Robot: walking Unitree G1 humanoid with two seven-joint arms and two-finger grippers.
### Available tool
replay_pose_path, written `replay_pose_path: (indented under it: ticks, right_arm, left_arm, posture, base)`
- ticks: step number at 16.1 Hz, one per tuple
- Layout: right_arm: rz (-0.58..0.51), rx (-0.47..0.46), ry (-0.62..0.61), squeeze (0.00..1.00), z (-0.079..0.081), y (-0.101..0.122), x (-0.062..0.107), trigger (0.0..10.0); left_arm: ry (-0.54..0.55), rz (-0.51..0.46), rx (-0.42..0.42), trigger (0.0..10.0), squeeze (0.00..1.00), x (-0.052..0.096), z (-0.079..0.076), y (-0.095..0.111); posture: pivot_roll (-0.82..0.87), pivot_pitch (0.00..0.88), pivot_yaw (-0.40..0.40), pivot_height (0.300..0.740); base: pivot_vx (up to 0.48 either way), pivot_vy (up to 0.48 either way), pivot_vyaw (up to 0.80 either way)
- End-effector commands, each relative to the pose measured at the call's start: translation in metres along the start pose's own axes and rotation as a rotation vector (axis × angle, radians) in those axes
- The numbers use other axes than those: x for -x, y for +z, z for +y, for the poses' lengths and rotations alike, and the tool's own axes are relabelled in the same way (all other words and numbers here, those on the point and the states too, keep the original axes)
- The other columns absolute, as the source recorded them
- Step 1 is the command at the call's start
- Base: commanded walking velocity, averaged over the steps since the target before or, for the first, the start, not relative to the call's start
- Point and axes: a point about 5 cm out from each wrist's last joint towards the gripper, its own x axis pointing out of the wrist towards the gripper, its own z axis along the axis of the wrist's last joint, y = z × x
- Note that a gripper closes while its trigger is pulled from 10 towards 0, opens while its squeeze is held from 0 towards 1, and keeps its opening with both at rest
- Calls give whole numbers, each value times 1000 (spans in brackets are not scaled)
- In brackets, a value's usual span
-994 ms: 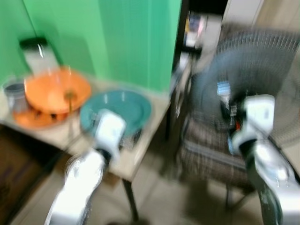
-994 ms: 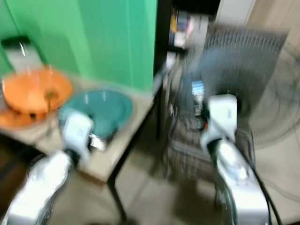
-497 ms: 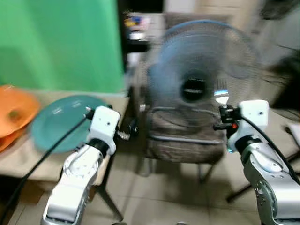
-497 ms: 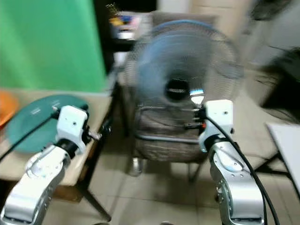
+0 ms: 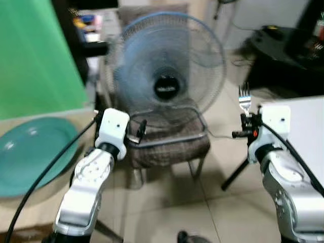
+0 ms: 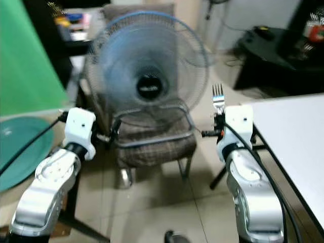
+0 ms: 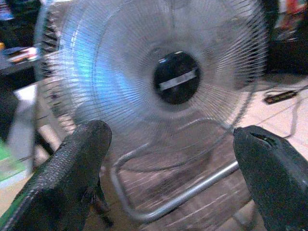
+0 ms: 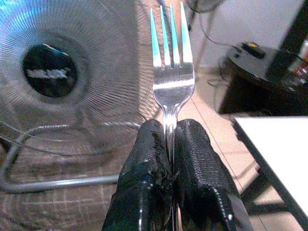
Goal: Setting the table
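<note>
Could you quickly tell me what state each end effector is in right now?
Left end effector: open, holding nothing.
Right end effector: shut on the fork, tines up.

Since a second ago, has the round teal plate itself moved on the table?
Cannot tell. The round teal plate slid toward the picture's left, but so did the green wall; the camera turned.

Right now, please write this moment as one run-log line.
right claw: shut on fork, tines up | left claw: open, empty | ahead: fan on chair

head stereo pair looks forward-down; both wrist views face along own fingers, sharing fan point(image 5: 164, 66) close up.
</note>
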Motion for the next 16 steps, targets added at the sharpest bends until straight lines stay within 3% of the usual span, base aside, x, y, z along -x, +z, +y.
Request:
replay_pose_path:
  ticks: [1, 10, 16]
  right_arm:
    - [-21, 0, -1, 0, -2, 6, -2, 10000]
    - [-17, 2, 5, 0, 5, 8, 1, 10000]
    - [12, -6, -38, 0, -1, -1, 10, 10000]
  left_arm:
    - [11, -29, 7, 10000, 0, -3, 1, 6]
    - [31, -54, 30, 10000, 0, -9, 8, 10]
    - [23, -27, 15, 10000, 0, -15, 10, 4]
  posture:
    - [34, 0, 28, 740]
    - [16, 0, 43, 740]
    - [-2, 0, 55, 740]
  base:
    - [0, 0, -800]
    - [0, 0, -800]
    - [0, 480, -800]
